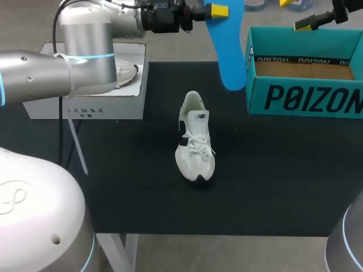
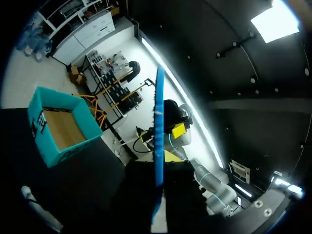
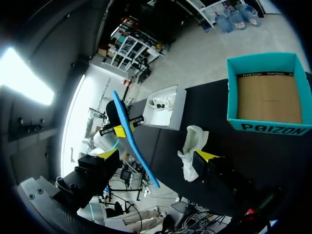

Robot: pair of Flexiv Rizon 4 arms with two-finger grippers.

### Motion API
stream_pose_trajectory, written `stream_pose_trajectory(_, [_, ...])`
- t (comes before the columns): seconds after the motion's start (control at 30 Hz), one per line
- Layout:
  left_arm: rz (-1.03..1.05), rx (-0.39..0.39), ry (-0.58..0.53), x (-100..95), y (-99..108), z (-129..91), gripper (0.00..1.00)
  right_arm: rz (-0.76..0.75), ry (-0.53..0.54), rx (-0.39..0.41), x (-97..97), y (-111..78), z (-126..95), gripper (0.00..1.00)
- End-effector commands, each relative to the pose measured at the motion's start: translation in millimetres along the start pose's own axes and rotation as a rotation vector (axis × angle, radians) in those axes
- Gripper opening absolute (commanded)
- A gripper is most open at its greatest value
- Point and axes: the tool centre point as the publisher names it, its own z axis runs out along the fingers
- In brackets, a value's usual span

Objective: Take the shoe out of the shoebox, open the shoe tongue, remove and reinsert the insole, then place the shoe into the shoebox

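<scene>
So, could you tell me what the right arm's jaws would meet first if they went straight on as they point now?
Most likely the blue insole, held up by the left arm's jaws, which lies ahead between the open right jaws; depth is unclear, so they might pass beside it.

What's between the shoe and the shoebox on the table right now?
Only bare black mat between shoe and shoebox, per the head view. The blue insole hangs in the air nearby, held by the left gripper.
</scene>
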Motion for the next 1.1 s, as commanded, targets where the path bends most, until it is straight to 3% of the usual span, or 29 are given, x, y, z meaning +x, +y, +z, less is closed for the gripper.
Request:
stream_pose_trajectory(0.03, [-0.066,-0.002,-0.016,0.7,5,4,0.00,0.001,-0.001,-0.003,2.9,-4.1,1,1.00])
stream_pose_trajectory(0.27, [-0.066,-0.002,-0.016,0.7,5,4,0.00,-0.015,-0.001,0.018,4.3,-7.8,8,1.00])
stream_pose_trajectory(0.4, [-0.066,-0.002,-0.016,0.7,5,4,0.00,-0.118,-0.099,0.028,10.8,-6.6,2,1.00])
stream_pose_trajectory(0.5, [-0.254,0.035,-0.076,-13.0,8,4,0.00,-0.199,-0.190,0.045,16.7,-4.7,-5,1.00])
stream_pose_trajectory(0.6, [-0.390,0.070,-0.042,-17.5,12,3,0.00,-0.281,-0.297,0.073,23.9,-2.6,-12,1.00])
stream_pose_trajectory(0.9, [-0.515,0.048,-0.032,-23.8,15,3,0.00,-0.416,-0.530,0.164,44.5,-5.8,-10,1.00])
stream_pose_trajectory(1.1, [-0.515,0.048,-0.032,-23.8,15,3,0.00,-0.416,-0.530,0.164,44.5,-5.8,-10,1.00])
